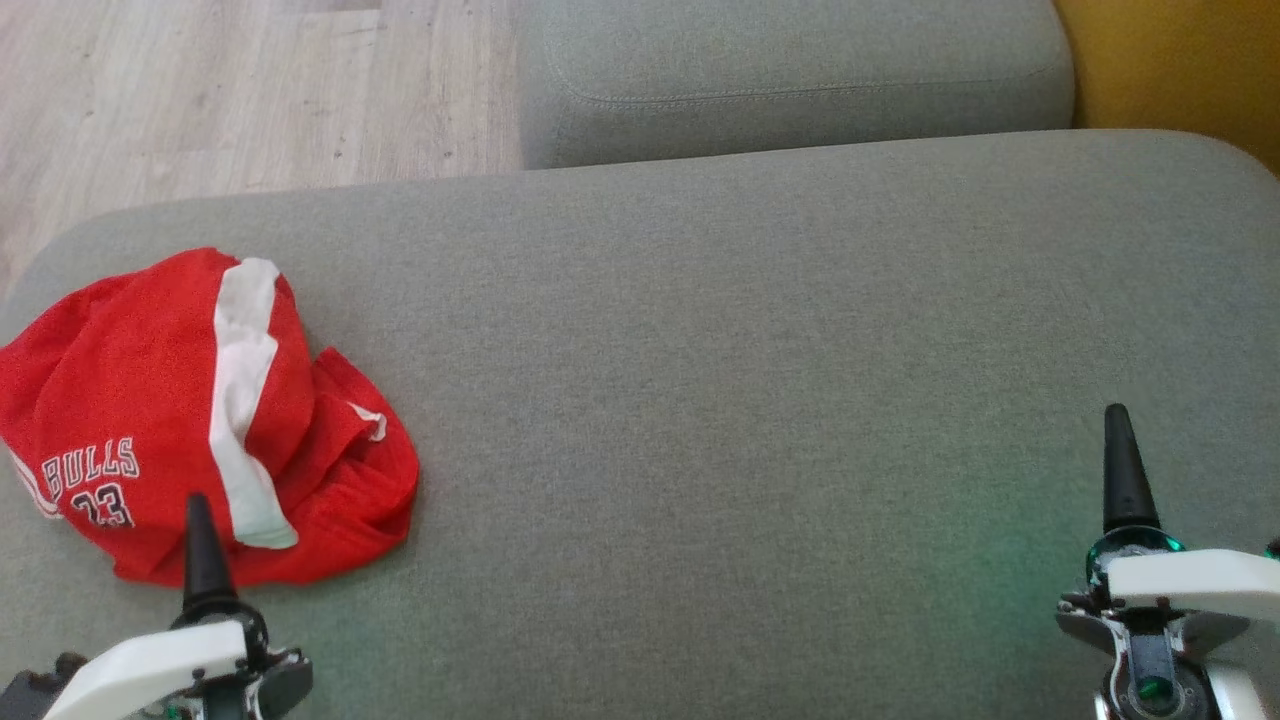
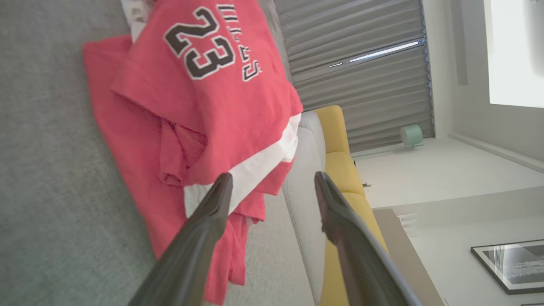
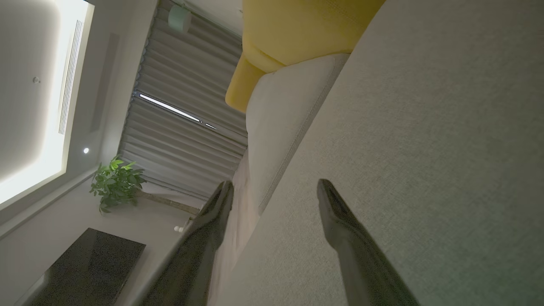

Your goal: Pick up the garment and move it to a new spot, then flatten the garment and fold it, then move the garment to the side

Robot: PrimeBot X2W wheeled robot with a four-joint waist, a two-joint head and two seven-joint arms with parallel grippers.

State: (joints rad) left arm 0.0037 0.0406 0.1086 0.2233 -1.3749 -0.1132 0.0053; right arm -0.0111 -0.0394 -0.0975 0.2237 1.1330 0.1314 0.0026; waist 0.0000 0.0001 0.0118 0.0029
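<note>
A crumpled red garment (image 1: 150, 400) with a white stripe and "BULLS 23" lettering lies at the left end of the grey cushion (image 1: 750, 400). In the left wrist view the garment (image 2: 204, 106) spreads just beyond and to the left of the fingers. My left gripper (image 1: 197, 510) hovers at the garment's near edge, one dark finger overlapping the red cloth; its fingers stand apart, open and holding nothing (image 2: 272, 178). My right gripper (image 1: 1117, 420) is far off at the lower right over bare cushion, also open with nothing between its fingers (image 3: 274, 183).
A second grey cushion (image 1: 800, 80) lies behind the first. Pale wood floor (image 1: 250, 90) shows at the upper left and a yellow seat (image 1: 1170, 60) at the upper right. The cushion's rounded left edge runs close to the garment.
</note>
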